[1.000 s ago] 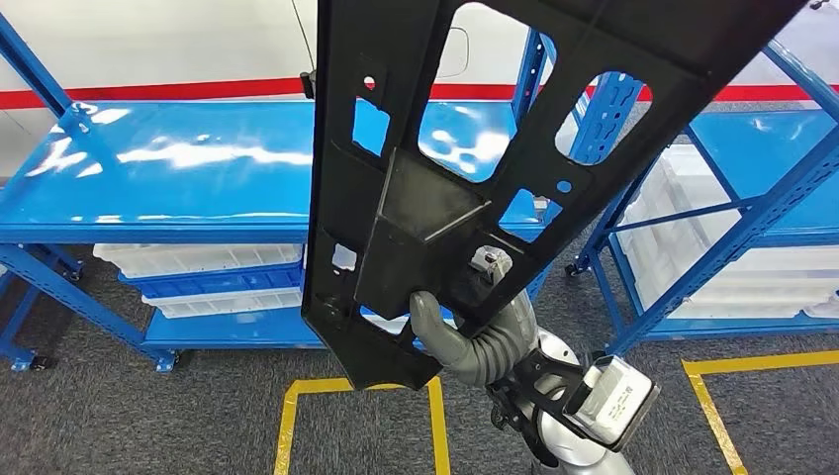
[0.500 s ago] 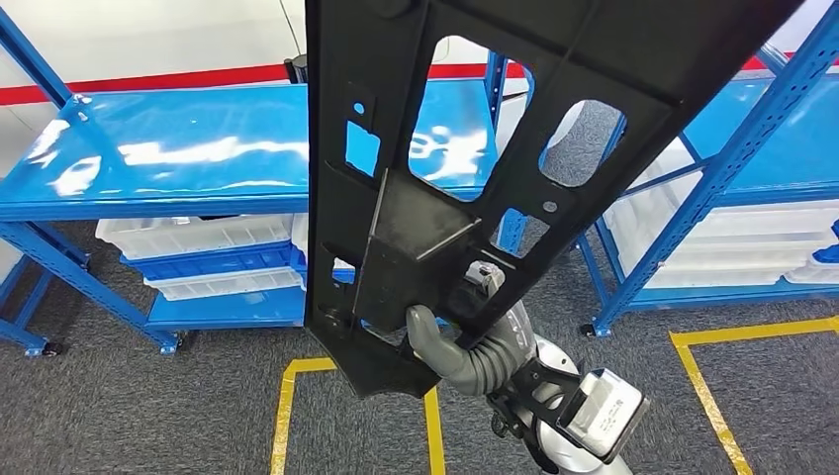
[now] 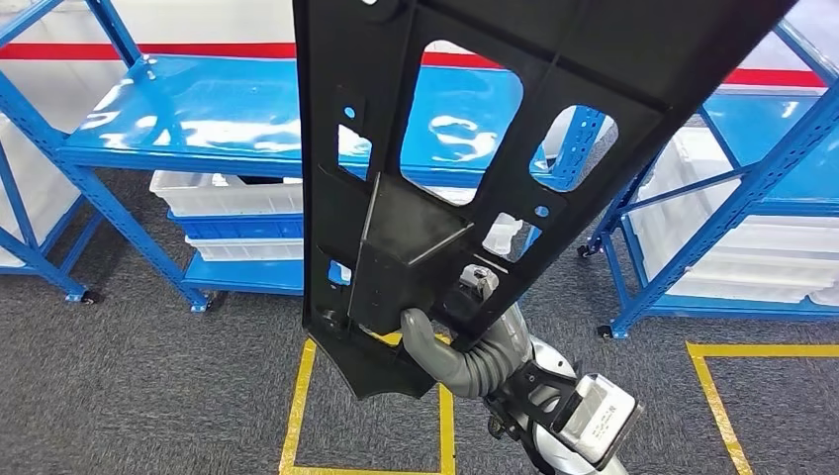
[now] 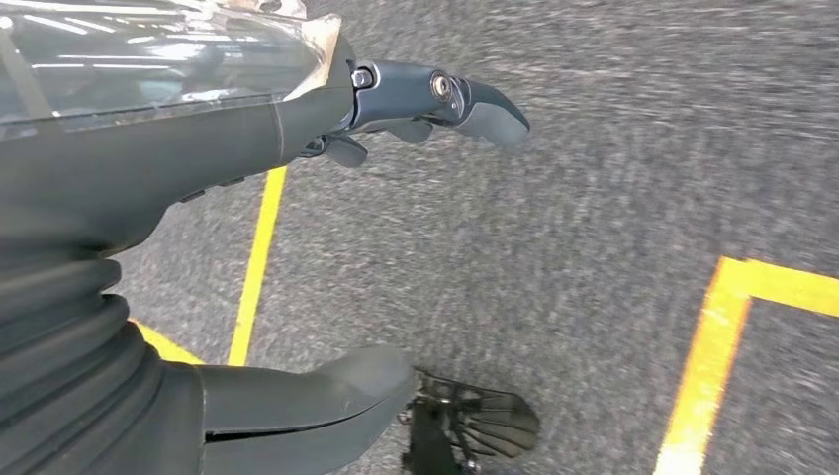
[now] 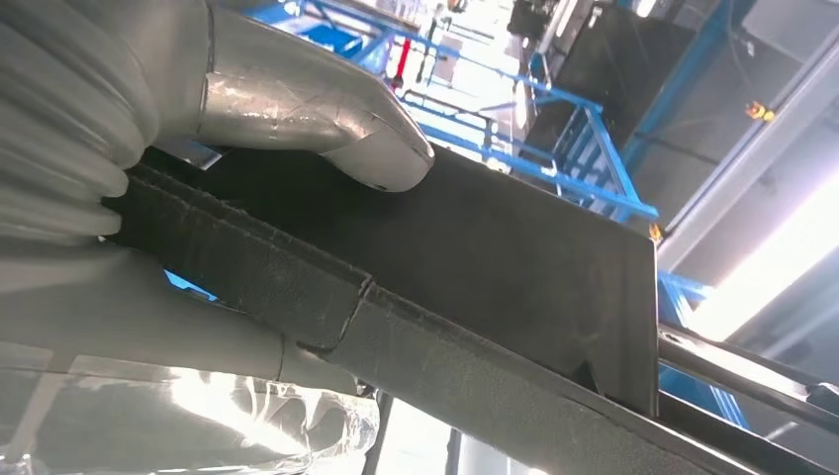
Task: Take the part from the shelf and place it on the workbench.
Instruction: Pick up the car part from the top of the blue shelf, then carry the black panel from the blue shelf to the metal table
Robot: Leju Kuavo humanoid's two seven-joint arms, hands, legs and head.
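A long black plastic part [image 3: 416, 237] with several cut-out windows stands tilted up across the middle of the head view, rising toward the upper right. My right hand [image 3: 435, 341] grips its lower end from underneath, with the grey thumb pressed on the raised box section. In the right wrist view the thumb [image 5: 326, 129] lies on the part's [image 5: 495, 267] flat black face, and the hand wraps its edge. My left hand [image 4: 119, 198] hangs over the grey floor, fingers [image 4: 475, 104] and thumb [image 4: 317, 396] apart, holding nothing.
A blue shelf rack [image 3: 198, 119] with white bins [image 3: 228, 193] on its lower levels stands ahead on the left. A second blue rack [image 3: 752, 178] with white bins is on the right. Yellow tape lines [image 3: 297, 406] mark the grey carpet below.
The whole picture has shifted, so the camera has moved: the left rack now sits further right and higher. The part stays in my right hand's grip.
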